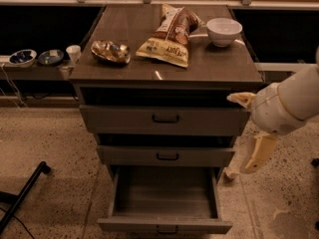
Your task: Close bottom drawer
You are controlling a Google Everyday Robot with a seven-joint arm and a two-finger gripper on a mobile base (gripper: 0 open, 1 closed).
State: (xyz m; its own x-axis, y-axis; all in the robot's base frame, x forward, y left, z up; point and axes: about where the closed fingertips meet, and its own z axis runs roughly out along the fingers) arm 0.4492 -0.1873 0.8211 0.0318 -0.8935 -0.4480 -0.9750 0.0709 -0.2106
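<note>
ok so the bottom drawer point(130, 226) is sitting pulled way out, showing its bare inside. it's lying below the tool point(242, 133) and off toward the camera's left of it, with its small dark handle point(167, 229) facing us at the very bottom edge of the view. the tool is hanging beside the cabinet's right-hand side, about level with the top drawer point(119, 118) and the middle drawer point(124, 156). it's looking open to me: its two pale fingers point(259, 153) are standing well apart, one poking toward the cabinet's upper corner and one pointing down at the floor, with nothing sitting between them. i can't tell if that upper one is touching the cabinet or just sitting next to it. either way the tool isn't touching the bottom drawer's front, it's hovering higher up and to the side. so progress-wise i'm calling it basically zero: the closing push isn't begun and the whole job is waiting. my guess is the tool is needing to drop lower and swing round in front of that drawer face before pushing it in toward the cabinet. up and to the left of the tool, on the counter point(209, 71), a chip bag point(169, 36), a white bowl point(224, 30) and a crumpled shiny wrapper point(110, 51) are lying around. none of them is getting in the way of the drawer.
</note>
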